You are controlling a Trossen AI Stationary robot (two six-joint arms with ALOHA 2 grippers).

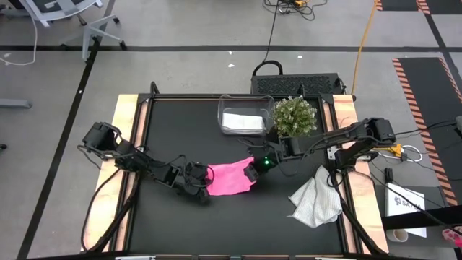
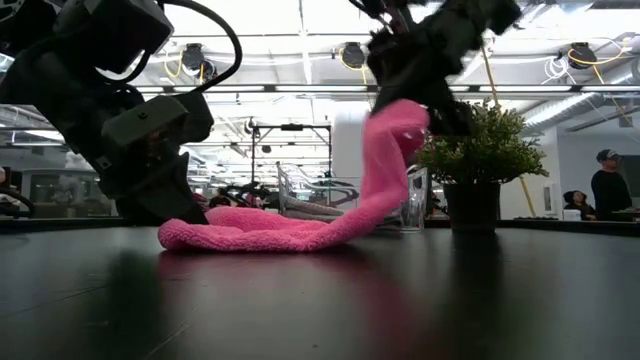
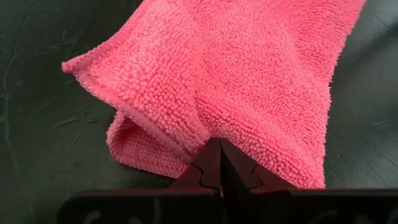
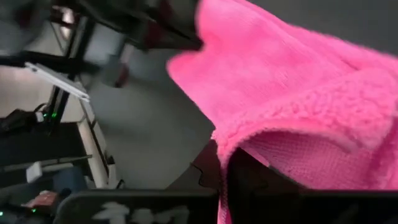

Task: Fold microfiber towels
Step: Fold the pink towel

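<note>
From above: three microfiber towels counted. Bright pink fuzzy towel (image 1: 232,179) mid-desk, long axis running 9 to 3 o'clock, its ends hidden under the hands. Left hand (image 1: 203,180) clamped on the 9 o'clock edge, right hand (image 1: 253,172) clamped on the 3 o'clock edge. Crumpled white towel (image 1: 316,198) at 4 o'clock on the black desk (image 1: 180,137). Folded pale towel (image 1: 242,121) inside one clear plastic bin (image 1: 246,103) at 12 o'clock, beside one small potted plant (image 1: 295,117).

From desk level: right end lifted, left end flat, bin mostly hidden.

Left wrist: closed fingers (image 3: 217,167) pinching a folded edge.

Right wrist: fingers closed on edge of pink cloth.
</note>
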